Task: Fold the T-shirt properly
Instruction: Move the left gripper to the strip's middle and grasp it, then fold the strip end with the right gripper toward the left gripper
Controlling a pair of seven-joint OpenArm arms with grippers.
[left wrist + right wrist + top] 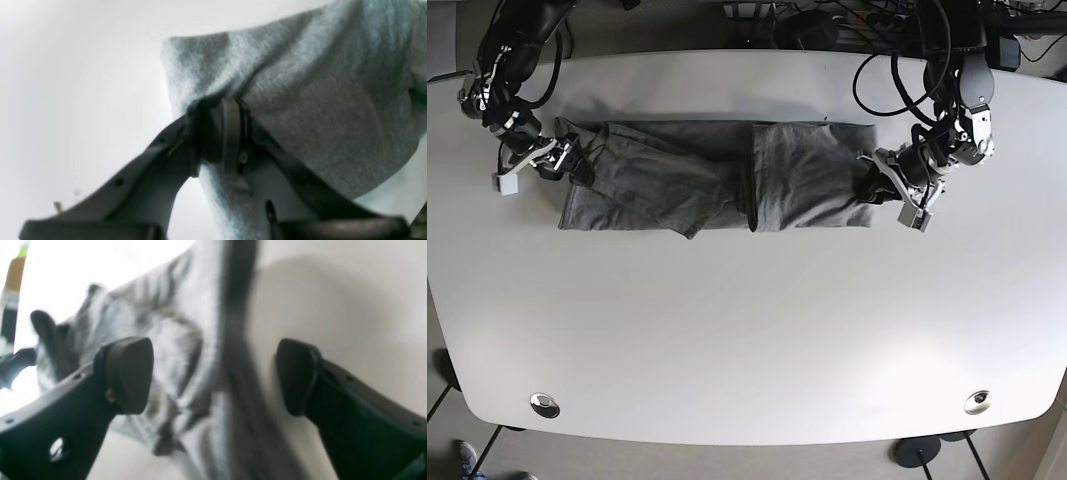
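A grey T-shirt [712,178] lies stretched across the far half of a white table [747,330], long side running from 9 to 3 o'clock in the base view, partly folded: a flatter, squarer panel makes up its 3 o'clock half, and a rumpled, creased portion spreads toward 9 o'clock, with a fold line between them near the middle. The left gripper [875,178] sits at the shirt's 3 o'clock edge, and in the left wrist view its dark fingers [230,133] are pressed together on a pinch of the grey cloth [300,100], which bunches up right at the tips and drapes away toward 1 o'clock against the pale tabletop. The right gripper [569,160] is at the shirt's 9 o'clock end, near its far corner; the right wrist view shows its two black pads [128,373] spread wide apart, one over the wrinkled fabric [180,350] and the other over bare table at 3 o'clock, with the shirt's edge and a dark shadowed band running between them. That view is blurred, so whether either pad touches the cloth cannot be told. Black cables [897,60] loop around the left arm near the table's far edge at 1 o'clock.
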